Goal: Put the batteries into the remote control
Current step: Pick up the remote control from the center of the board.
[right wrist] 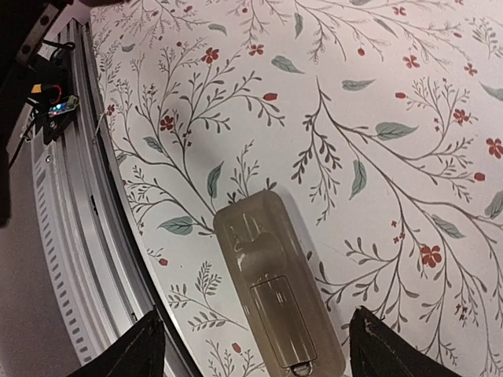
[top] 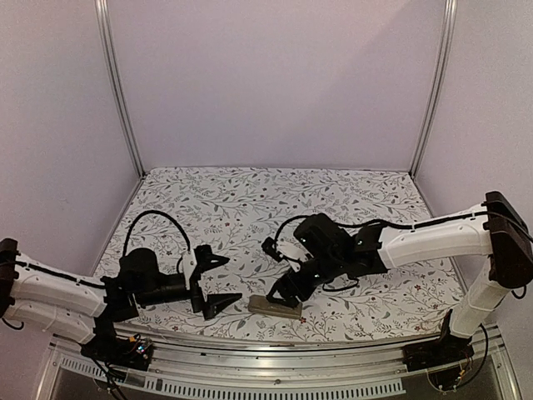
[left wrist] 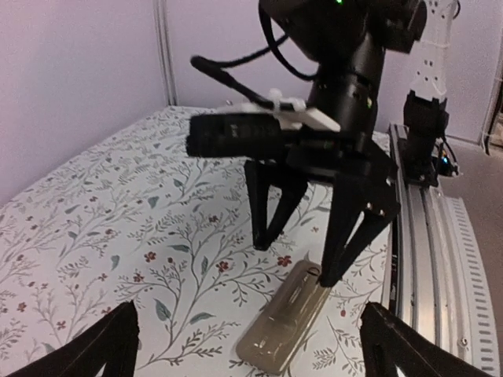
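1. Table (top: 250,200): covered in a floral cloth, with a metal rail (right wrist: 86,259) along its near edge. Everything you work with sits close to that edge.
2. Right hand (left wrist: 295,263): it hangs directly over the remote with its fingers spread wide and pointing down. Nothing is between them. One fingertip stands just at the remote's far end; you cannot tell whether it touches.
3. Left hand (top: 233,279): it is just beside the remote on the left, raised above the table, wide open and empty.
4. Remote control (right wrist: 275,290): it lies flat on the cloth with its tan back up, between your two hands and near the rail. Neither hand grips it.
5. Cover (right wrist: 281,322): a rectangular panel on the remote's back, apparently seated flush. No dark recess shows.
6. Batteries: none appears in any view. If loaded, they lie hidden under the cover.
7. Step in hand, as judged: letting go after closing. Next, raise the right hand straight up so no fingertip drags the remote, then confirm the cover latch.
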You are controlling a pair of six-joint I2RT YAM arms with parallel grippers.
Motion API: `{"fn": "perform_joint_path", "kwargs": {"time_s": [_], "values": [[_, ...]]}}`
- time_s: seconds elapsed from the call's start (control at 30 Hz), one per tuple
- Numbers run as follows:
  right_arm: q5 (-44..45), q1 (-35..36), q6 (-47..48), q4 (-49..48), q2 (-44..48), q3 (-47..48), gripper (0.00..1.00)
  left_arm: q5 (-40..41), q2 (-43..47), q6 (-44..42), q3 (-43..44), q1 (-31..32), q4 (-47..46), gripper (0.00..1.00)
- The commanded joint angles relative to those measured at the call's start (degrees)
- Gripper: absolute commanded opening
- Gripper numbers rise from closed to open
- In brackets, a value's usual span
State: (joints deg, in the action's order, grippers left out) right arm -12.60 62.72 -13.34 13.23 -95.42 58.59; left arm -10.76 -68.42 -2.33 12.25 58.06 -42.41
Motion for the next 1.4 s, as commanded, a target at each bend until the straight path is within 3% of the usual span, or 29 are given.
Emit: {"fn": "perform_joint_path", "kwargs": {"time_s": [0.0,0.1,0.2,0.33,0.7,0.77,1.0,1.23,1.37], "values": [[0.97,1.63,14.98,-5.27,-2.81,1.22,0.79,16.18,17.03,8.91,-6.22,-0.78,-2.57,0.99],[3.16,4.85,19.31,-2.96,-7.95,4.9,0.8,21.52,26.93,11.55,-8.38,-1.41,-0.6,0.99],[4.79,6.62,21.4,-1.27,-12.6,7.95,0.81,26.02,30.87,12.79,-7.97,-1.3,3.29,0.98],[6.71,6.72,21.36,-0.73,-15.52,9.17,0.82,28.86,32.03,13.05,-7.6,-1.3,5.67,0.97],[12.16,6.63,20.55,-0.09,-18.86,9.81,0.79,25.94,31.44,13.14,-7.39,-1.29,5.3,0.96],[12.25,6.67,20.95,0.02,-19.29,9.99,0.76,26.1,31.43,13.01,-7.58,-1.31,5.15,0.96],[13.21,6.54,20.01,3.32,-21.07,14.58,0.33,27.03,29.25,12.37,-6.35,-1.32,6.51,0.96],[13.3,4.99,17.99,-0.82,-15.1,13.26,0.28,27.5,26.72,12.55,-4.32,-1.39,5.55,0.94],[3.21,2.17,16.88,-11.29,-6.62,8.66,0.28,23.92,26.69,11.94,-1.75,-1.37,6.2,0.92]]}}
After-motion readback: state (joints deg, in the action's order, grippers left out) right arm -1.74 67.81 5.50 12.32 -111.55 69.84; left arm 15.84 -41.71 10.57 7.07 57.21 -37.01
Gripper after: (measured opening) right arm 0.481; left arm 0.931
